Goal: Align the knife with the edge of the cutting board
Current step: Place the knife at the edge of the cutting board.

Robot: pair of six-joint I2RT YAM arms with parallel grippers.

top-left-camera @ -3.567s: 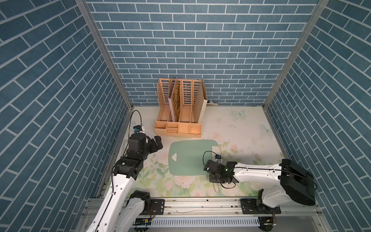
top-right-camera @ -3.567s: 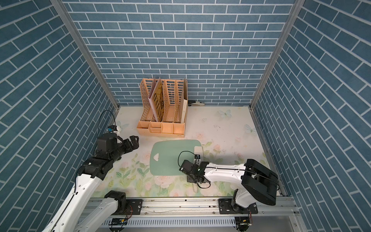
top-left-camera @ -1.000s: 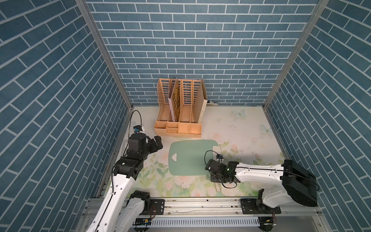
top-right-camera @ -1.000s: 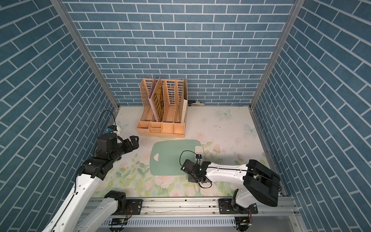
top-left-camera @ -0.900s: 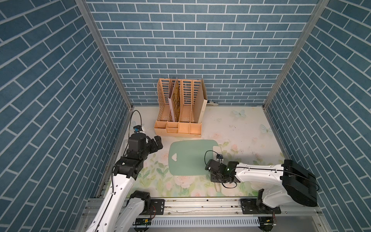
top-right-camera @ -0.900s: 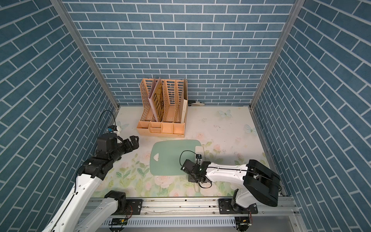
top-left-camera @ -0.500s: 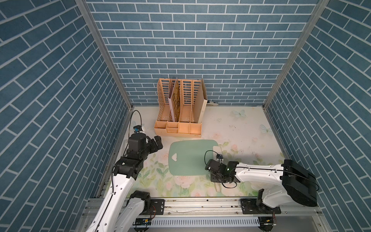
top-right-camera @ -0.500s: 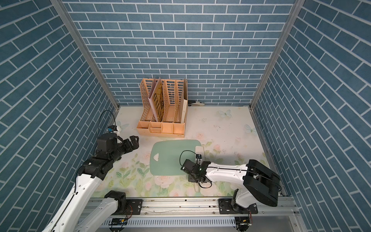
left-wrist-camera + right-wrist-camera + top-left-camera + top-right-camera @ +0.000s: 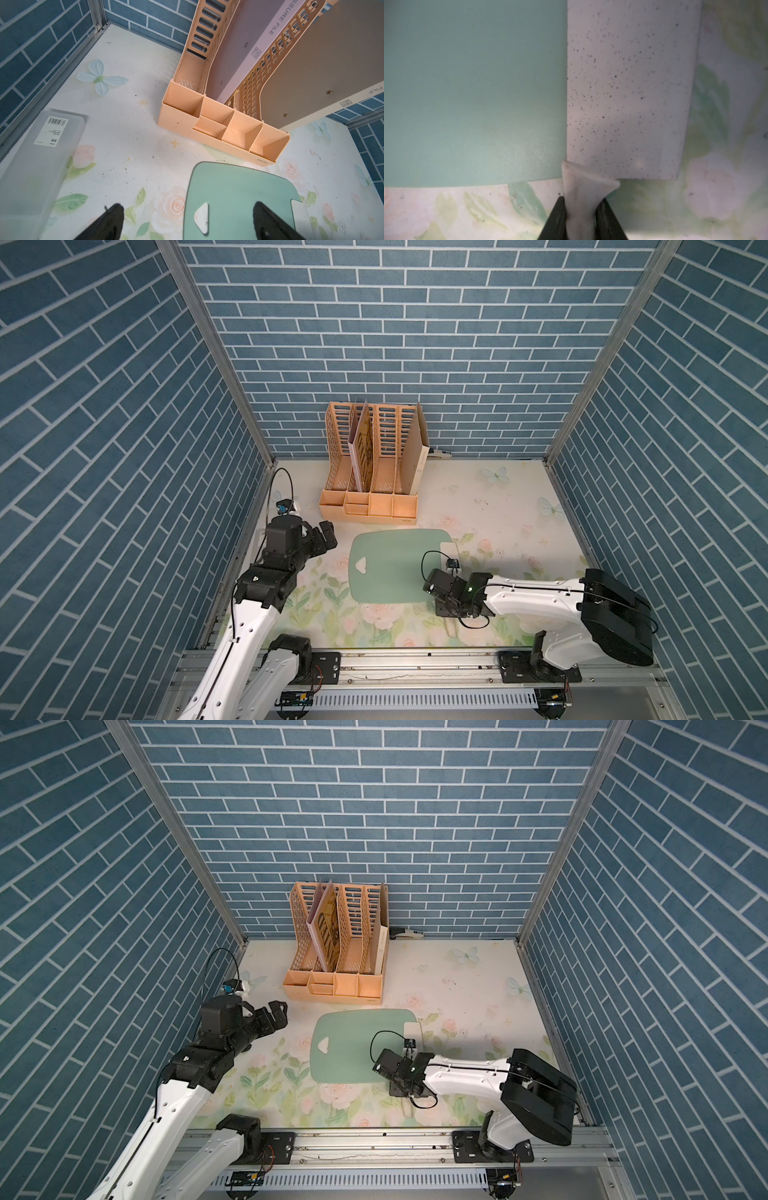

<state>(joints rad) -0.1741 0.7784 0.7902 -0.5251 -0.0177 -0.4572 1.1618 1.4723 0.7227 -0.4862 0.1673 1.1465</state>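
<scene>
The pale green cutting board (image 9: pixel 395 568) lies flat mid-table, its triangular hole (image 9: pixel 202 216) toward the left end. The knife's whitish speckled blade (image 9: pixel 629 93) rests at the board's right short end. Its left part overlaps the board and its long side runs along that end. In both top views only the blade's far part (image 9: pixel 449 551) (image 9: pixel 413 1031) shows beyond the right wrist. My right gripper (image 9: pixel 581 214) is shut on the knife's cream handle (image 9: pixel 584 187), just behind the blade. My left gripper (image 9: pixel 188 207) (image 9: pixel 326 538) hangs open and holds nothing, above the table to the left of the board.
A peach file organiser (image 9: pixel 370 472) with folders stands at the back, just behind the board. A translucent grey flat box with a barcode label (image 9: pixel 41 155) lies by the left wall. Brick-patterned walls close in three sides.
The right wrist with the knife has shifted very slightly to the right since the oldest frames. The left arm has not moved.
</scene>
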